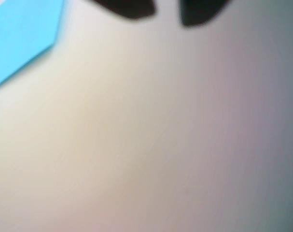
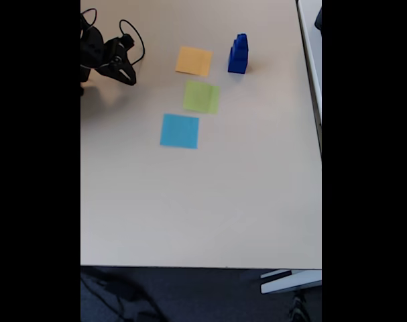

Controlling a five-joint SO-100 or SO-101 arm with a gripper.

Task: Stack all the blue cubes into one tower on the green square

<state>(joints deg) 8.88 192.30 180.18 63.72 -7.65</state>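
Overall, the fixed view is looking down on a pale beige table (image 2: 203,201) with three flat paper squares lying near its far end. The orange-yellow square (image 2: 194,61) is sitting farthest back, the green square (image 2: 202,96) is lying just in front of it and slightly to the right, and the light-blue square (image 2: 180,131) is lying nearer still, slightly to the left. The blue cubes (image 2: 238,55) are standing as one small stepped tower on bare table, to the right of the orange-yellow square and apart from the green square, which is carrying nothing. The black arm is reaching in at the far left edge of this view, with thin cables (image 2: 131,35) looping above it, and its gripper (image 2: 128,76) is hanging over bare table, well away from the cubes. At this size I cannot tell how far the fingers are parted.

The blurred wrist view is supplying that detail: two dark fingertips (image 1: 129,9) are poking in from the top edge with a narrow strip of table showing between them, holding nothing. A corner of the light-blue square (image 1: 20,38) is filling its upper left.
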